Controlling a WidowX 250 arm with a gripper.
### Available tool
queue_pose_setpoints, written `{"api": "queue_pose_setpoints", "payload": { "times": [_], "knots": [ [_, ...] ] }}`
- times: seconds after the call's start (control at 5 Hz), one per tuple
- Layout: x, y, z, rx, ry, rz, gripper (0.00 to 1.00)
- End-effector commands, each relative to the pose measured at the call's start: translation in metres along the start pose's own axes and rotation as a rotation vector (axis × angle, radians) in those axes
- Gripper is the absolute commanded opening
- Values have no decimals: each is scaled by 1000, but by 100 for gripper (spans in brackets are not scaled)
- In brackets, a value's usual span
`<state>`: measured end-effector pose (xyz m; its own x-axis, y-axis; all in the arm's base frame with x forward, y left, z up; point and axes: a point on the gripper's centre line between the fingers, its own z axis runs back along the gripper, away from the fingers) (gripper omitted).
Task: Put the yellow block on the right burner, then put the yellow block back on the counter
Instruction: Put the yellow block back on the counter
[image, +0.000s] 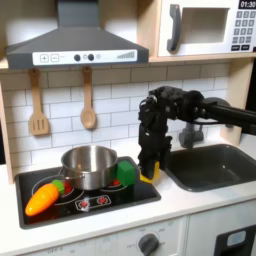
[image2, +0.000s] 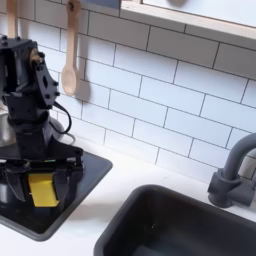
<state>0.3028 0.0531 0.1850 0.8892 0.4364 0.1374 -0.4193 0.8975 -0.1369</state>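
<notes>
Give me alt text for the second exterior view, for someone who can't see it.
A black robot gripper holds a yellow block just above the black hob's near corner, beside the off-white counter. A wooden spoon hangs on the white tiled wall, and a dark sink with a grey tap sits at right.

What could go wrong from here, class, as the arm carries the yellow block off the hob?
1. The gripper holds the yellow block low over the black hob's right edge; it might catch there.
2. The counter strip between hob and sink looks narrow; a block released there may tumble into the sink.
</notes>
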Motion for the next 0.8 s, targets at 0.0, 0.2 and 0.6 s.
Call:
{"api": "queue_pose_setpoints", "payload": {
  "times": [0.0, 0.2, 0.6],
  "knots": [
    [-5, -6, -5, -8, 14, -28, 0],
    [-8, -11, -9, -19, 25, -56, 0],
    [-15, -19, -13, -50, 46, -99, 0]
  ]
}}
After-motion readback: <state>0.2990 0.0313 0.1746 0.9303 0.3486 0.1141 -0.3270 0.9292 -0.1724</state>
